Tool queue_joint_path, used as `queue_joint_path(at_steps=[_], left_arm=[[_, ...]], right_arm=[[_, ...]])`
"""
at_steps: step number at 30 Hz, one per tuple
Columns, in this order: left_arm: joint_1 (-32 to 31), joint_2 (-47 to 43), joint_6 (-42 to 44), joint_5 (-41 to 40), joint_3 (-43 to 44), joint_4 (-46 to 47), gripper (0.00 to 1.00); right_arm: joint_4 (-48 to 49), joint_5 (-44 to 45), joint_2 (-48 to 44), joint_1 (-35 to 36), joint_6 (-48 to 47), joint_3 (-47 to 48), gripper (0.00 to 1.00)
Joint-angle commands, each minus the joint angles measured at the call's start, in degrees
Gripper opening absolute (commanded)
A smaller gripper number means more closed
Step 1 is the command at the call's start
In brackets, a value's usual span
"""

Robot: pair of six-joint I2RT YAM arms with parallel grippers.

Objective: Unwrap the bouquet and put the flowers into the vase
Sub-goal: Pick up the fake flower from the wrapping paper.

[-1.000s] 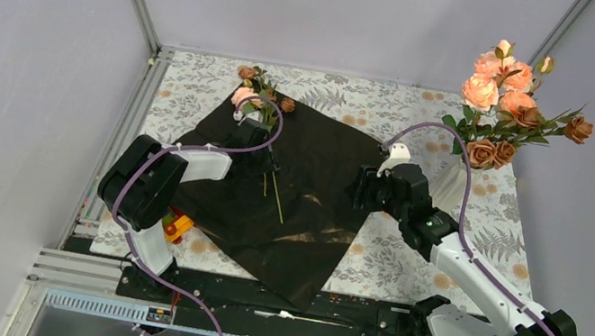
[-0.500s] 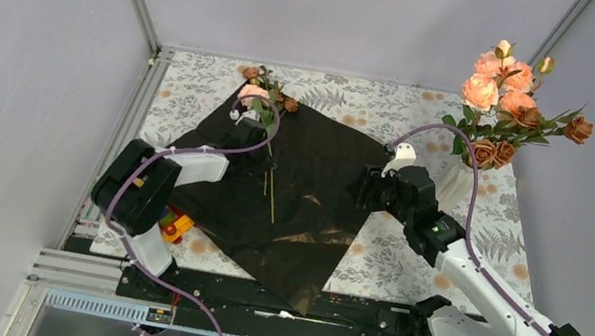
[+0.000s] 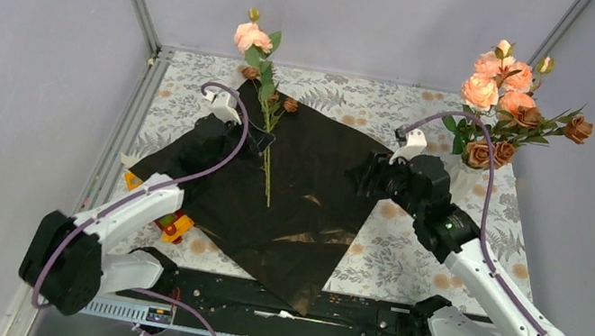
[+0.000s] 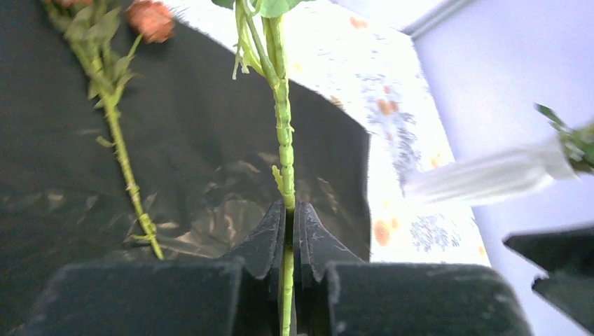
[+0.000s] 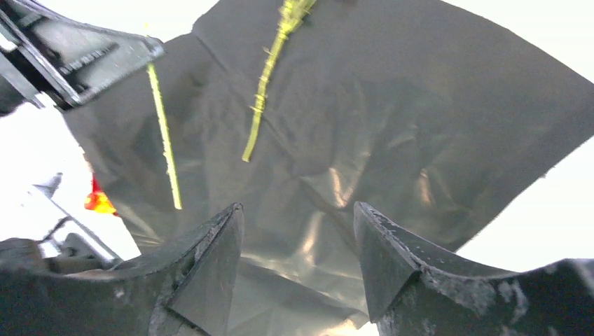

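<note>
Top view: the left pincer [image 3: 259, 139] is clamped on a rose [image 3: 252, 35] about midway along its stem; the stem's long axis runs far to near, bloom up over the desk's [image 3: 408, 250] far edge, cut end toward the near edge and hanging over the black paper [image 3: 297, 204] spread flat mid-desk; a second stem [image 3: 273, 102] lies on the paper's far corner; more flowers [image 3: 503, 88] stand at the far right corner; the right pincer [image 3: 362, 179] hovers over the paper's right edge, holding nothing.

Left wrist: the fingers [image 4: 270, 234] meet on the green stem, which rises straight up out of them; the second stem lies to the left on the paper; the vase [image 4: 490, 178] shows as a white blur at right.

Right wrist: the jaws stand apart and empty above the paper; both stems lie beyond them, well apart from the fingers.
</note>
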Motion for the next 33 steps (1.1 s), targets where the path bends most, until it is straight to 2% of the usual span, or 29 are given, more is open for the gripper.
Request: queue_joint_path(at_steps=[1, 4, 8, 12, 15, 22, 25, 29, 33], left_arm=[[-0.2, -8.3, 7.2, 11.5, -1.8, 9.5, 0.0], [-0.3, -11.5, 9.4, 21.2, -0.8, 8.4, 0.0], [-0.5, -15.1, 7.3, 30.5, -0.6, 8.4, 0.0], [-1.3, -15.9, 2.7, 38.3, -0.1, 11.5, 0.0], [-2.3, -16.0, -0.4, 40.0, -0.8, 15.1, 0.0], [-3.1, -16.6, 0.0, 40.5, -0.4, 15.3, 0.0], [-3.5, -16.2, -0.4, 41.2, -0.4, 15.6, 0.0], [-4.7, -15.7, -0.1, 41.8, -0.1, 15.6, 0.0], [-5.4, -15.4, 1.3, 41.4, 0.6, 14.0, 0.0]], right_arm=[[1.2, -8.6, 0.7, 0.3, 4.0, 7.6, 0.69], [3.7, -17.3, 3.6, 0.3, 6.7, 11.8, 0.74], [8.3, -29.5, 8.9, 0.4, 11.9, 17.7, 0.75], [16.3, -33.9, 12.4, 0.4, 18.8, 20.4, 0.75], [19.0, -35.2, 14.8, 1.5, 20.5, 22.5, 0.74], [20.9, -33.5, 16.8, 2.8, 20.9, 24.1, 0.71], [21.4, -33.2, 17.4, 2.9, 20.7, 24.3, 0.62], [21.7, -32.9, 18.6, 3.1, 20.7, 25.2, 0.57], [22.7, -32.9, 19.4, 3.4, 21.1, 25.7, 0.47]])
